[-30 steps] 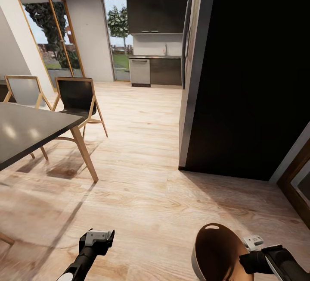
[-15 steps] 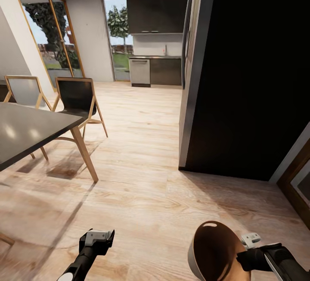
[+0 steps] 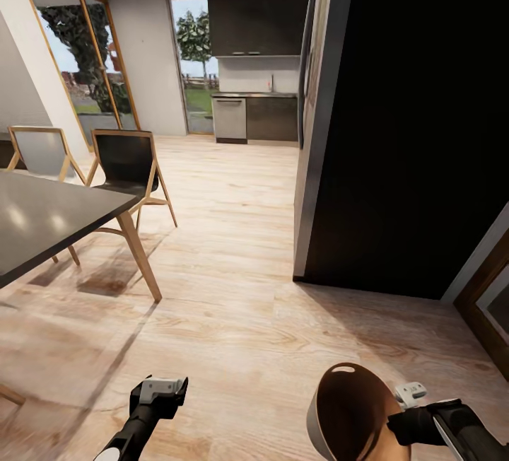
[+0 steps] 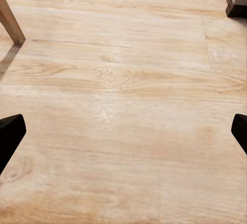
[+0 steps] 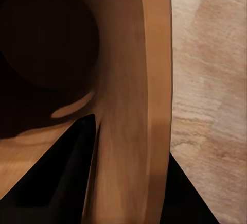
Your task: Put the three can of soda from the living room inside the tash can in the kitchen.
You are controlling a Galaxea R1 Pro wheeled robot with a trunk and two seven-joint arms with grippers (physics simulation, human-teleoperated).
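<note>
The tash can (image 3: 350, 411) has tilted slightly in the right claw's (image 3: 413, 411) grip; left claw (image 3: 161, 389) wide, table (image 3: 49, 220) beside.

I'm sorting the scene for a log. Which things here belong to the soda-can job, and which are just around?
Job:
- tash can, wall pinched by the right gripper
- kitchen ahead

Just around:
- dark table
- two chairs
- dishwasher
- left gripper, open and holding nothing

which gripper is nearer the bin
Right. The right gripper is clamped on the bin's rim; the left gripper hangs open over bare floor, well apart from it.
</note>
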